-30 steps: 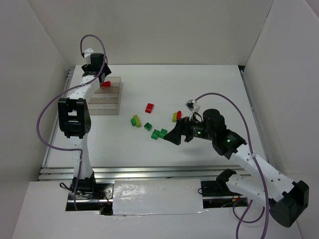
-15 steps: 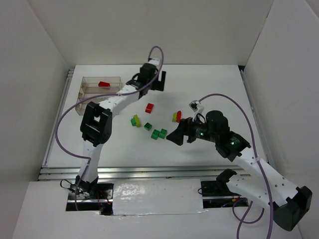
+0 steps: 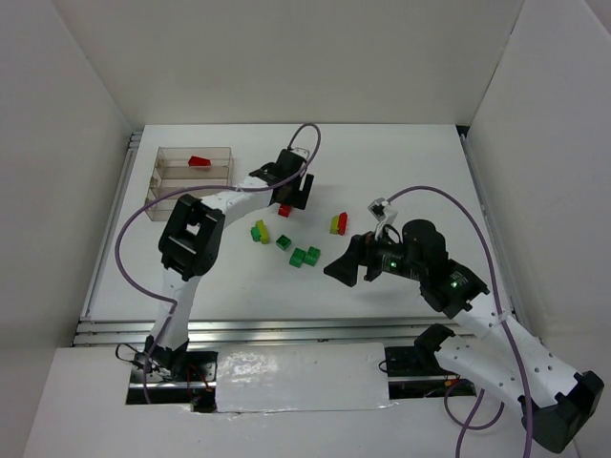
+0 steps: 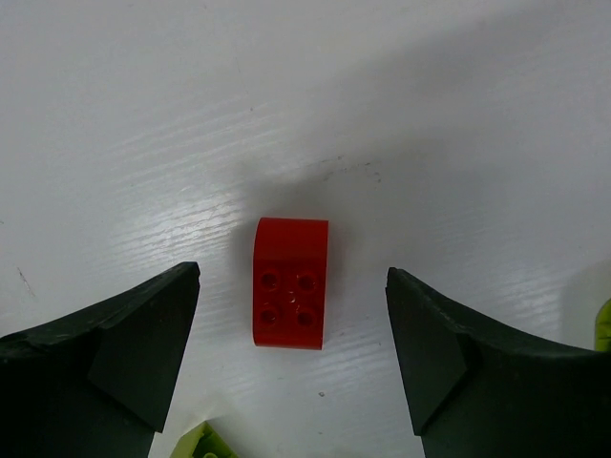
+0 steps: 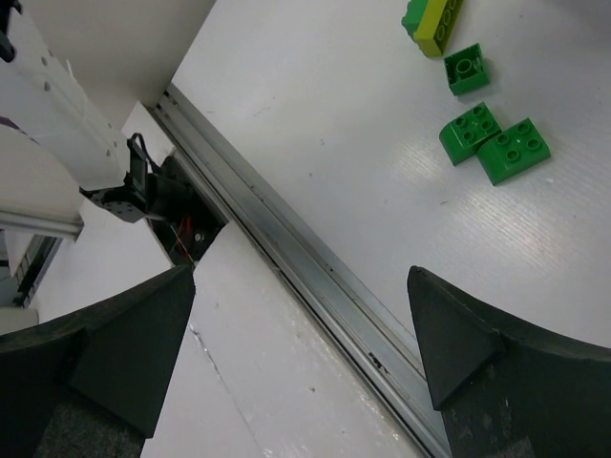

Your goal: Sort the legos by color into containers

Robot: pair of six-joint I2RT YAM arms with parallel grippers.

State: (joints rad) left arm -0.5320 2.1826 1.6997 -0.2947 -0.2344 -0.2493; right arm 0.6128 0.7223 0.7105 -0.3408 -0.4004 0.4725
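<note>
The containers (image 3: 189,183) are a clear three-compartment tray at the back left, with one red lego (image 3: 199,161) in the rear compartment. My left gripper (image 3: 292,194) hovers open over a loose red lego (image 3: 284,210). In the left wrist view that red lego (image 4: 291,283) lies stud-side up on the table between my spread fingers (image 4: 129,348), untouched. Green legos (image 3: 305,256) and a yellow-green pair (image 3: 260,232) lie mid-table, and a yellow-and-red pair (image 3: 339,223) is to their right. My right gripper (image 3: 344,268) hangs open and empty near the green legos (image 5: 494,141).
A metal rail (image 5: 286,250) runs along the table's near edge under the right gripper. White walls enclose the table on three sides. Purple cables loop from both arms. A yellow-green lego corner (image 4: 203,444) shows below the left fingers.
The left gripper left a red lego in the tray's rear compartment, then swung right and down over the loose red lego. The right gripper drifted slightly toward the near edge.
</note>
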